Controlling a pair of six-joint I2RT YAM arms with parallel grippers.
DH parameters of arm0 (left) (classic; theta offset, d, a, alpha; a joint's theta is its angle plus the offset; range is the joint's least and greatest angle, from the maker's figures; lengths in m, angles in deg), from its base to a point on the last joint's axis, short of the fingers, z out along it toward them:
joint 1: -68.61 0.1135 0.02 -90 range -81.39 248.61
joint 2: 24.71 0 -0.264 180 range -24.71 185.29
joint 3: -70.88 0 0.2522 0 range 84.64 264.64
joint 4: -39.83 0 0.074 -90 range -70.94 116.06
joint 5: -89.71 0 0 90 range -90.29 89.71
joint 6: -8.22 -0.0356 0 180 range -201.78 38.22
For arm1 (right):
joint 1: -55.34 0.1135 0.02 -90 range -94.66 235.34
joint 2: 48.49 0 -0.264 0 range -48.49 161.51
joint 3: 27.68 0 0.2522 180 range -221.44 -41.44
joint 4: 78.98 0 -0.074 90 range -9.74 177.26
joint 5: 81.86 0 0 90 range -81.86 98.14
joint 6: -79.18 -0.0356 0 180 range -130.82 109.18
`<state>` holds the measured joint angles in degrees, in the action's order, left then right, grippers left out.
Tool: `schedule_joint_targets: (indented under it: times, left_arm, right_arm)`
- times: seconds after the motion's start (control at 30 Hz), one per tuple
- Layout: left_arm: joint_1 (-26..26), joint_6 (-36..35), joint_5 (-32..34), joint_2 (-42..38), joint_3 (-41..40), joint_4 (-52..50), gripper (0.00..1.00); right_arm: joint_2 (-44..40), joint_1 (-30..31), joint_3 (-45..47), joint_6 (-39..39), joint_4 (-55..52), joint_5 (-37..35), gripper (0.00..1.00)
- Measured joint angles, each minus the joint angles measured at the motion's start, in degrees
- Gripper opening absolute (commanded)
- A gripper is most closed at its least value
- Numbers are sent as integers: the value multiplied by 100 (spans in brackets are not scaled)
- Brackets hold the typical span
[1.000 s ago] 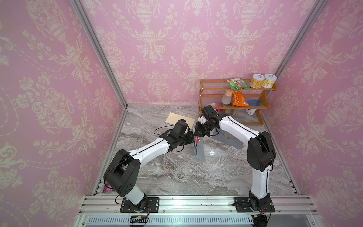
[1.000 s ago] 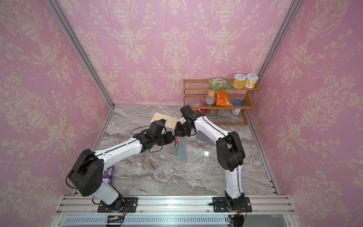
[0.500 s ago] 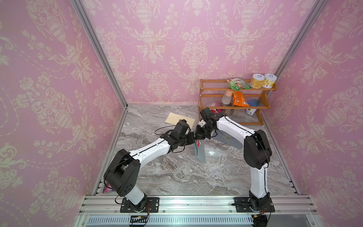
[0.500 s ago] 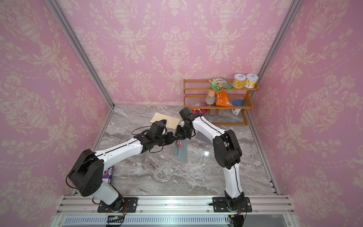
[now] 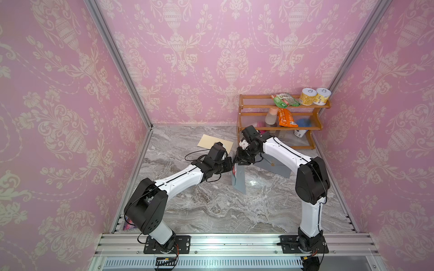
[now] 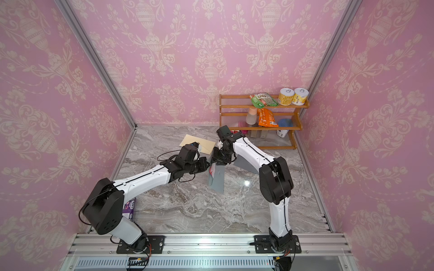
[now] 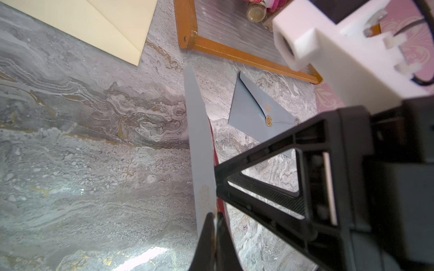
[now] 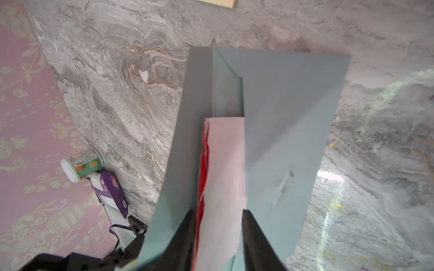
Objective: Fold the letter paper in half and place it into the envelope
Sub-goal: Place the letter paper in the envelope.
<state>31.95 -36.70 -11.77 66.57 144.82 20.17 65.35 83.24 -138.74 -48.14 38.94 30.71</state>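
Fingers of the left gripper [image 7: 215, 219] are pinched tight on one edge of the thin grey-blue paper envelope [image 7: 199, 145]. Only the right wrist view looks into its open mouth: the folded white-and-red letter paper [image 8: 223, 152] sits partway inside, between the slightly parted jaws of the right gripper [image 8: 218, 218].

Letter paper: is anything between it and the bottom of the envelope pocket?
Nothing visible does. In the right wrist view the letter paper is already partway inside the envelope, and the pocket beyond its leading edge looks open.
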Motion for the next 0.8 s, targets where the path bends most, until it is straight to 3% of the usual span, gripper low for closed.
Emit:
schedule_joint_targets:
  times: [0.13,0.8]
  left_arm:
    - [0,2,0,-2,0,2,0]
    - [-26,0,4,0,-2,-131,0]
  right_arm:
    - [11,0,2,0,2,0,0]
    - [162,66,675,131,407,57,0]
